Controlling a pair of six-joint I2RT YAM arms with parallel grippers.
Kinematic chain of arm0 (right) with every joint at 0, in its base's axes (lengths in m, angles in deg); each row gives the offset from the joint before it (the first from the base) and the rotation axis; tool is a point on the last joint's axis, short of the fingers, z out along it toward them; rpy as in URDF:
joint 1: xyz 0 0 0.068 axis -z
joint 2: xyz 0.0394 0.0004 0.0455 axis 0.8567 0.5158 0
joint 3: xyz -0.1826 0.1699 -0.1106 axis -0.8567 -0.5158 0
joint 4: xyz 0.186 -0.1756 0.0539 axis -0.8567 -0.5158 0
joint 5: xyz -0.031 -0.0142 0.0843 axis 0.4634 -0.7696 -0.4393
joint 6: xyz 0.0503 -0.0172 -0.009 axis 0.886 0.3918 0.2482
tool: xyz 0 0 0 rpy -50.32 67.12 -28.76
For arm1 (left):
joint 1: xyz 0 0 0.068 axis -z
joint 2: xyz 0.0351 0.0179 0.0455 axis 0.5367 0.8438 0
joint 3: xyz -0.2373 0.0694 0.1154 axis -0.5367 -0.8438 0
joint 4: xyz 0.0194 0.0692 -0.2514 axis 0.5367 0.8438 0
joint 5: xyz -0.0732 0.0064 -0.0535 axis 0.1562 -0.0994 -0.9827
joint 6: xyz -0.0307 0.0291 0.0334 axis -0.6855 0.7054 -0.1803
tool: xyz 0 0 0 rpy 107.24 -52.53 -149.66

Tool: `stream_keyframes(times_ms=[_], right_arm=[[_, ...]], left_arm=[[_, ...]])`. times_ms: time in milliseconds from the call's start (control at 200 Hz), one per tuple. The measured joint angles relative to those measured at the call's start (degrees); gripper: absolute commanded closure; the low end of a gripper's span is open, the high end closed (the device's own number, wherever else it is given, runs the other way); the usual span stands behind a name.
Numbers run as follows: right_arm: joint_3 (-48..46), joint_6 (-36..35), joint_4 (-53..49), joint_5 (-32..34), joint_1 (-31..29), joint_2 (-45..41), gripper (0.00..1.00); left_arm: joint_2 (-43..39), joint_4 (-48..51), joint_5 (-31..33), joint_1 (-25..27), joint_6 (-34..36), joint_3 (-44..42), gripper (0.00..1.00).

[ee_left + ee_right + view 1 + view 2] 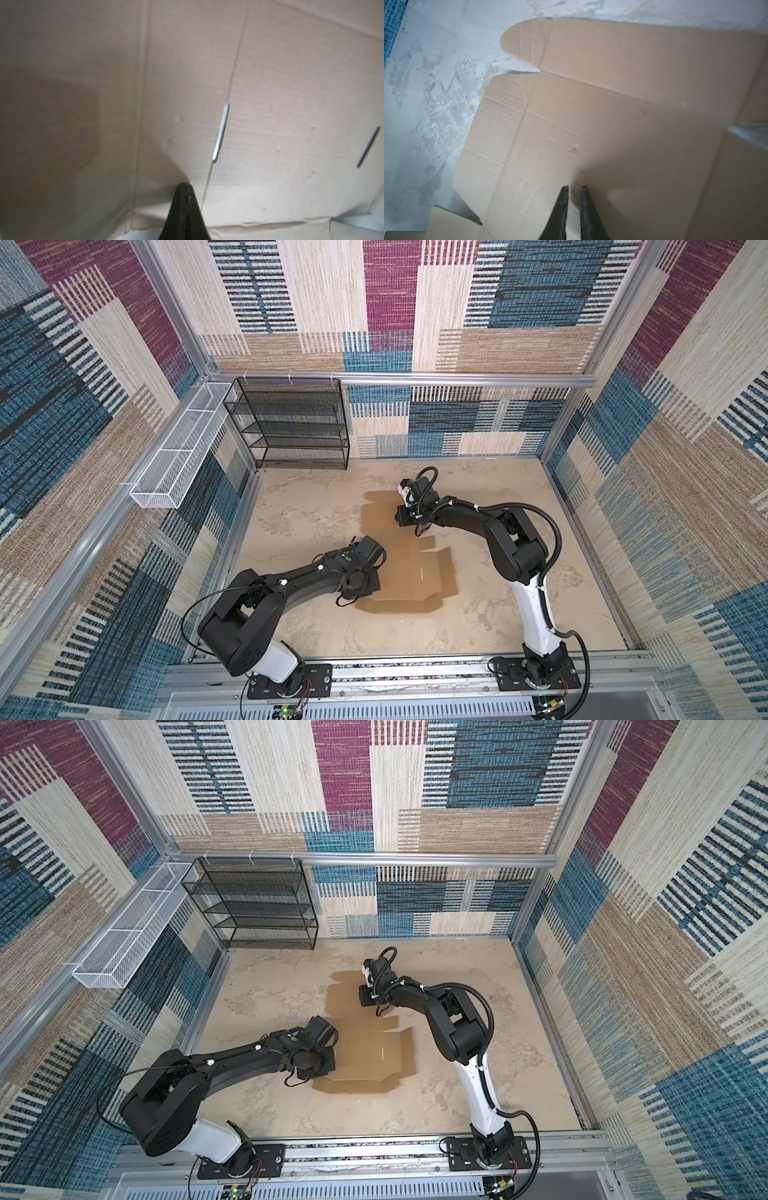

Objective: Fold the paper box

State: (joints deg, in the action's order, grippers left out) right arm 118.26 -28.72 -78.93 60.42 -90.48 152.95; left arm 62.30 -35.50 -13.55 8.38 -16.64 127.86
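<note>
The brown paper box [409, 572] lies unfolded, mostly flat, one flap seemingly raised.

Black mesh rack [291, 423] at rear left corner; white mesh basket [174, 452] just beside it, mounted higher; mottled beige tabletop [519, 497].

The mottled beige table [316, 506] carries the brown paper box [415, 576], spread out nearly flat at its middle, and there's a black mesh rack [291, 427] standing at its far left corner.
</note>
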Motion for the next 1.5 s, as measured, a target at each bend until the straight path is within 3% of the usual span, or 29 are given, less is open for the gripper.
stream_keyframes(times_ms=[145,275,431,551,686,871,1112,1302,1502], right_arm=[[2.34,-0.33,-0.90,-0.98,-1.57,-0.44,0.85],[0.31,0.04,-1.66,-0.33,-2.93,-5.57,0.85],[-11.02,2.05,-0.94,3.45,-4.59,-18.82,0.85],[-22.60,4.96,-0.87,5.79,-5.79,-28.98,0.85],[-33.75,9.38,-1.16,8.11,-8.09,-37.97,0.85],[-44.59,15.45,-0.42,9.11,-12.79,-45.94,0.85],[-50.73,21.03,2.49,9.64,-15.76,-47.15,0.85],[-49.90,21.77,5.05,9.16,-16.52,-42.62,0.85],[-49.83,21.99,7.04,7.89,-16.61,-38.12,0.85]], left_arm=[[0.70,-2.93,-2.78,1.79,-2.16,0.98,1.00],[-3.96,-1.51,-2.56,1.60,-2.49,4.70,1.00],[-9.20,1.66,-1.16,-1.53,-0.07,9.60,1.00],[-8.85,4.28,-1.03,-6.16,3.98,14.21,1.00],[-1.01,4.81,-2.36,-10.51,9.51,22.67,1.00],[14.56,4.11,-5.44,-11.28,15.45,36.06,1.00],[34.03,4.02,-9.42,-11.65,19.06,54.58,1.00],[38.10,5.07,-9.11,-11.76,20.13,56.48,1.00],[38.66,4.35,-8.72,-13.53,20.31,52.06,1.00]])
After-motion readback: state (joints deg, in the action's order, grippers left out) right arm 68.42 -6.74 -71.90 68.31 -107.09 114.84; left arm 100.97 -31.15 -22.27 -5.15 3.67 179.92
